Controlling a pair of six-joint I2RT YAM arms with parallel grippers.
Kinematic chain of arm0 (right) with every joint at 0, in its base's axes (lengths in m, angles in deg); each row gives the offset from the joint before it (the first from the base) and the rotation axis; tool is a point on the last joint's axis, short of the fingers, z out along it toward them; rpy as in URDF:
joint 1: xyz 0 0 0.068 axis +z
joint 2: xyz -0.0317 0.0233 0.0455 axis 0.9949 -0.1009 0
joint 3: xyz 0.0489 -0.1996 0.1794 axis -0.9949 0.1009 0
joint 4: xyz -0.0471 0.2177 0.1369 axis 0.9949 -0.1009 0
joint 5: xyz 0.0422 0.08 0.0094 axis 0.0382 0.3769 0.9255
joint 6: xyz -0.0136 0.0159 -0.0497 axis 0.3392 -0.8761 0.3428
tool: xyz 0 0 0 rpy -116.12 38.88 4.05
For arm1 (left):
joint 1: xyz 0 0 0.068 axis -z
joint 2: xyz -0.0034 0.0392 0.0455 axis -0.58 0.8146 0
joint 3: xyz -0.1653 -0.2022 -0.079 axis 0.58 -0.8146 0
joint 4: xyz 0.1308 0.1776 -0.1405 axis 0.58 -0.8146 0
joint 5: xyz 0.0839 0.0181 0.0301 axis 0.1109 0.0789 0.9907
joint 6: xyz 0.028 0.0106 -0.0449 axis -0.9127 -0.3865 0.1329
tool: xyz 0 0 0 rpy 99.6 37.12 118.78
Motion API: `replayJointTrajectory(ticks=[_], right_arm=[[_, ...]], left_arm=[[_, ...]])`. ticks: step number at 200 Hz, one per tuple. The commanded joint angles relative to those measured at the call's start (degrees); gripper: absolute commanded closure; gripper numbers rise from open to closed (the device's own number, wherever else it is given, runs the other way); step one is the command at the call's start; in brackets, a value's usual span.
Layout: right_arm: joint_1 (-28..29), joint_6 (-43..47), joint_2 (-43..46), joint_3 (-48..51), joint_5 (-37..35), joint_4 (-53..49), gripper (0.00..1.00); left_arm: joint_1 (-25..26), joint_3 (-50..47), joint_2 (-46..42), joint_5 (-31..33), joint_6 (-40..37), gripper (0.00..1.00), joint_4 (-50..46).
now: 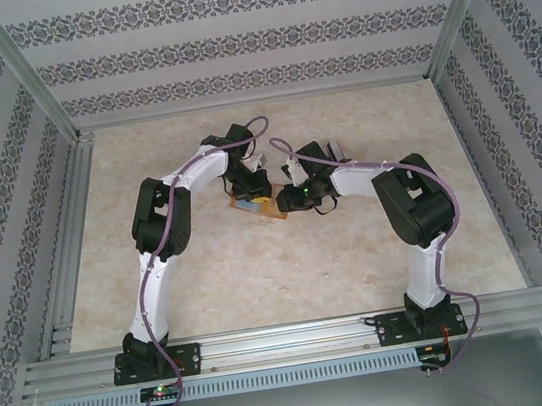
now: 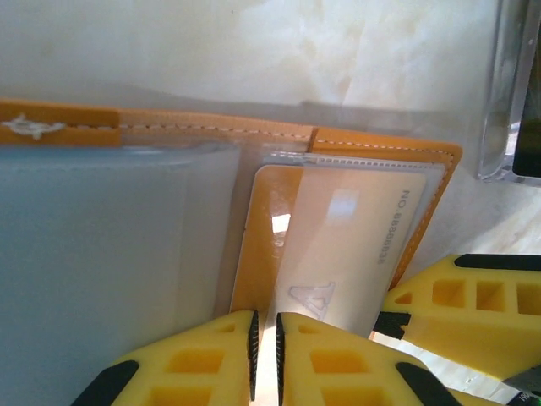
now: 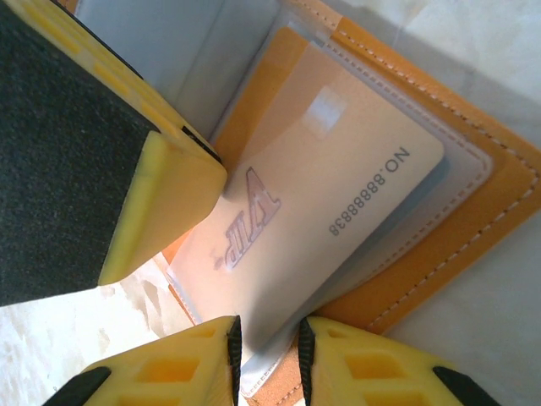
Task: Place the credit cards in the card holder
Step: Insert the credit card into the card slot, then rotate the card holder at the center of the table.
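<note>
card holder [image 2: 211,128]: open, edge pinched in right jaws | credit card [image 2: 355,245]: mostly in its pocket [image 2: 372,165], right at left jaws' tips | left jaws: nearly closed, grip unclear | to do: probably one last push

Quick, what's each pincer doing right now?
Left pincer: nearly shut at the credit card; grip cannot be told.
Right pincer: shut on the card holder.

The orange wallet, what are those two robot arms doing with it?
The job here is putting a card into it. The wallet lies open on the table. The right gripper seems to pinch its edge to steady it. The left gripper, jaws almost closed, sits at the near end of a pale card, which is partly inside a clear pocket.
</note>
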Motion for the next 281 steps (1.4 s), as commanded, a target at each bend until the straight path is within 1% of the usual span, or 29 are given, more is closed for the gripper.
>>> replayJointTrajectory(ticks=[1, 27, 57, 73, 106, 137, 160, 186, 216, 249, 265, 281], right_arm=[[-0.7, 1.1, -1.1, 0.2, -0.8, -3.5, 0.71], [-1.2, 1.8, 0.9, -0.3, -1.0, -5.0, 0.71], [-2.8, 2.1, 5.6, -0.3, -0.1, -6.4, 0.71], [-3.5, 2.0, 8.2, 0.0, 0.0, -7.0, 0.71], [-5.4, 2.1, 12.9, 0.8, -0.4, -8.3, 0.71], [-7.5, 2.2, 17.8, 2.5, -2.4, -8.9, 0.71], [-9.9, 2.5, 20.9, 3.5, -4.4, -9.5, 0.7], [-14.0, 1.6, 23.2, 4.3, -5.9, -9.1, 0.69], [-18.5, 1.0, 23.1, 3.2, -6.9, -9.0, 0.67], [-20.7, 1.1, 19.9, -0.1, -6.8, -10.2, 0.67], [-21.3, 1.1, 19.2, -1.1, -7.4, -9.8, 0.67], [-21.7, 1.6, 18.1, -2.6, -9.1, -10.4, 0.67]], left_arm=[[1.0, 0.7, -2.3, -2.6, 1.0, 0.8, -0.1], [-0.2, 0.8, -4.5, -2.6, 1.3, 0.76, 0.5], [-3.0, 0.9, -6.2, -2.1, 2.3, 0.75, 2.7], [-4.3, 1.9, -6.1, -0.4, 3.2, 0.73, 3.7], [-5.2, 8.3, -1.9, 1.0, 2.5, 0.71, 2.4], [-5.8, 13.4, 3.3, 1.6, 2.0, 0.71, 1.2], [-6.3, 14.2, 5.4, 2.9, 1.4, 0.71, 1.2], [-6.5, 12.6, 6.1, 1.9, 1.2, 0.71, 1.0], [-6.5, 5.3, 2.4, 2.1, 1.1, 0.71, 3.6], [-6.6, -0.5, -0.9, 2.3, 1.0, 0.71, 5.0], [-6.5, -0.9, -1.7, 3.1, 0.9, 0.71, 4.7], [-6.5, -0.5, -2.6, 2.4, 1.2, 0.71, 4.6]])
